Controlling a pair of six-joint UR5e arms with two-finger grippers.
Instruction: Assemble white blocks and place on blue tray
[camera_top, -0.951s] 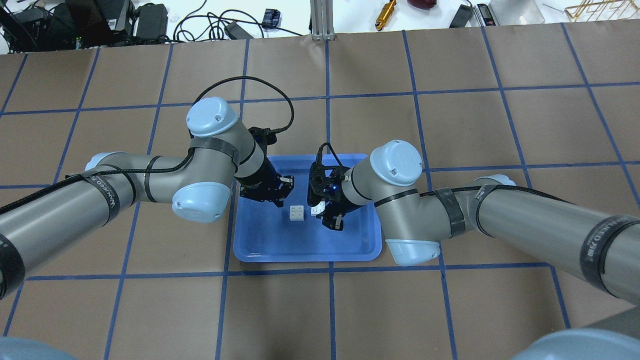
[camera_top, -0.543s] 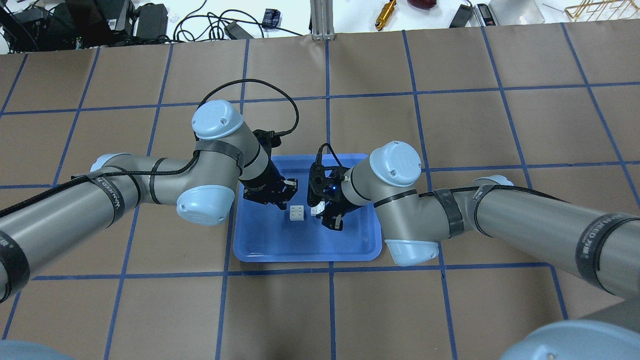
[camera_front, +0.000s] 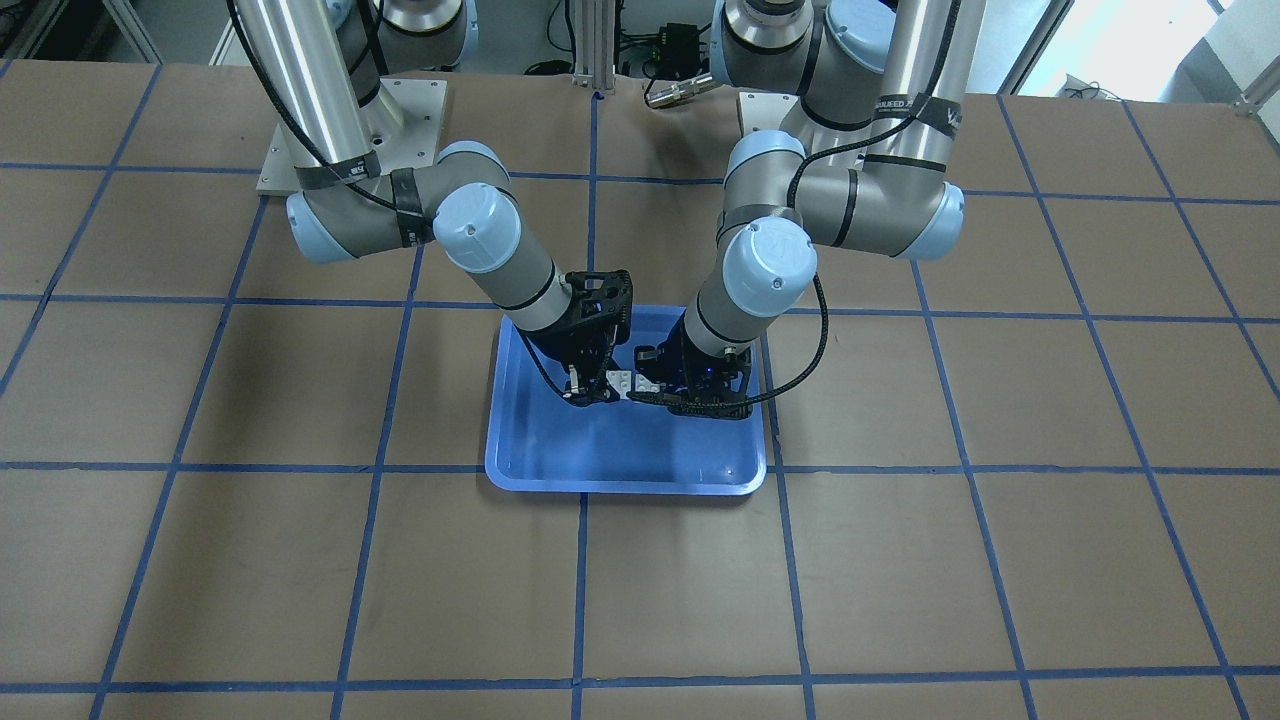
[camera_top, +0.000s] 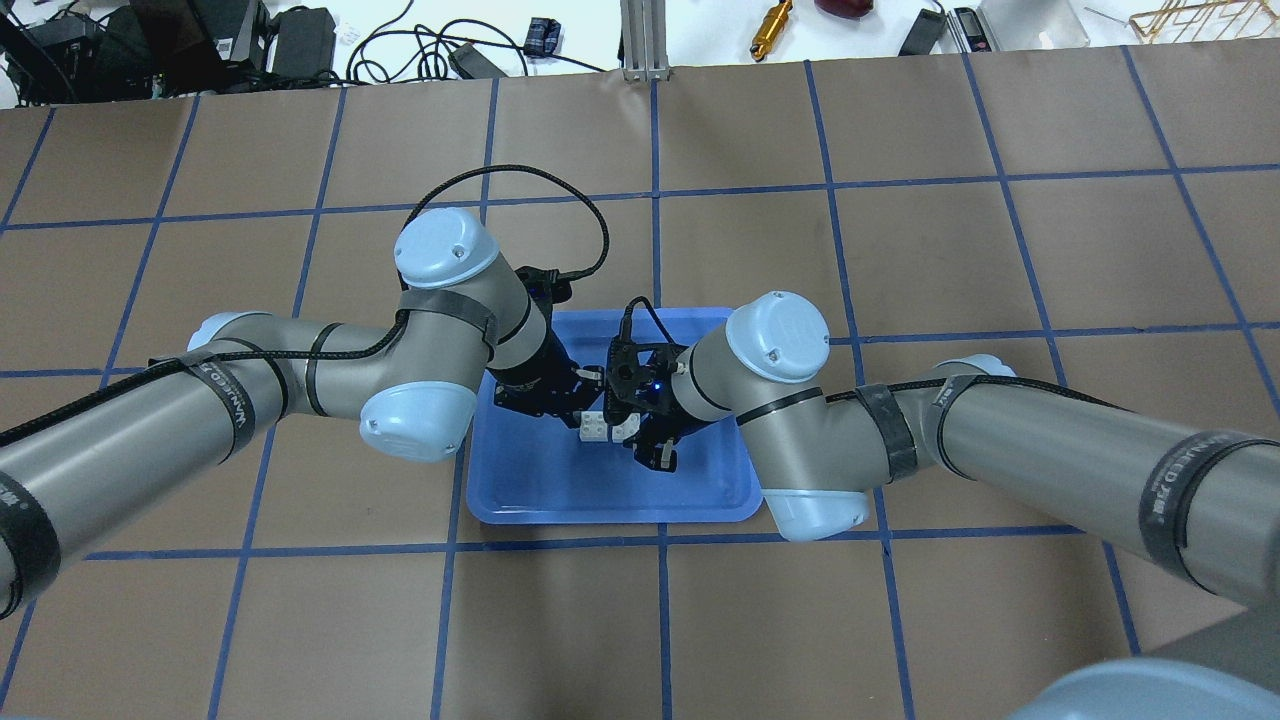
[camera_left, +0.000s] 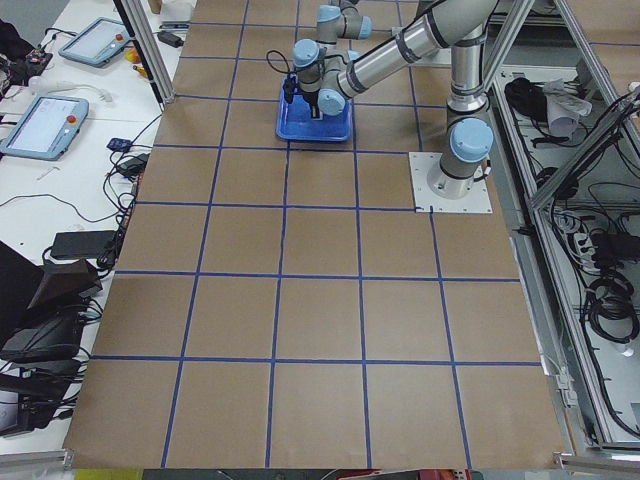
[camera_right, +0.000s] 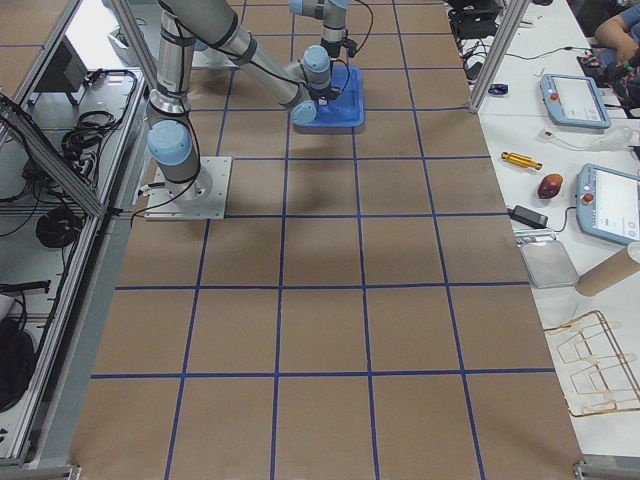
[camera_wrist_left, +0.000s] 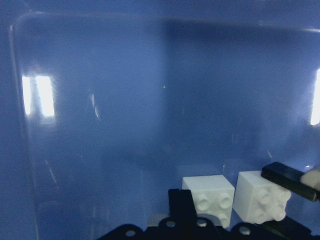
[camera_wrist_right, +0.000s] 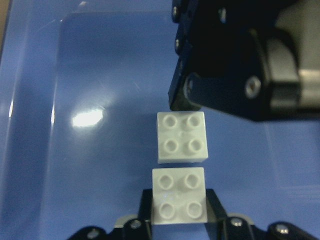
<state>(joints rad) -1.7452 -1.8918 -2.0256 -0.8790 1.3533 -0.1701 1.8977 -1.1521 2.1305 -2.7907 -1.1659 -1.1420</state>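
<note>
While the right gripper (camera_wrist_right: 179, 201) clamped the near white block (camera_wrist_right: 179, 195) by its smooth sides, the far white block (camera_wrist_right: 181, 137) sat just beyond it on the blue tray (camera_wrist_right: 100, 165). Beyond that, the left gripper (camera_top: 578, 400) hung just beside it, its jaws shut. Both looked light, rigid, slippery.

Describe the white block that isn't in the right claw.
Find the blue tray in the middle of the table. On it two white blocks sit side by side; yours lies loose, studs up, while its twin is pinched in the right claw.
</note>
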